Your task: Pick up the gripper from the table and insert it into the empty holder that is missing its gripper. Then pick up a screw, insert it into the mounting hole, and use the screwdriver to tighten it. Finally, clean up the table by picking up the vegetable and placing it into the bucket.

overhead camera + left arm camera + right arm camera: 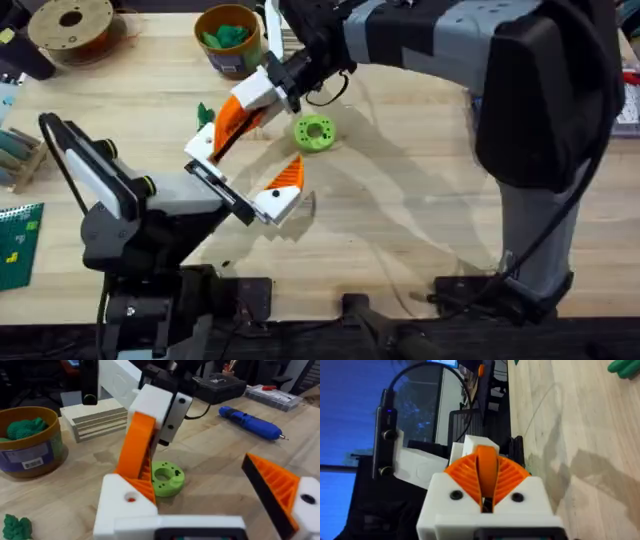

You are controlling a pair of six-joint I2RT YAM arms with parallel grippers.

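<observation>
Overhead: right hand [238, 112] ribbed orange wedges together, left hand [250, 180] apart, over pale planked table [420, 200].

From high over my bases one camera looks down the table [420, 210], while my left wrist camera, low and close, shares its lime-green ring [314, 132].

No readable text; bucket [30, 442] label band print too small (white patch).
</observation>
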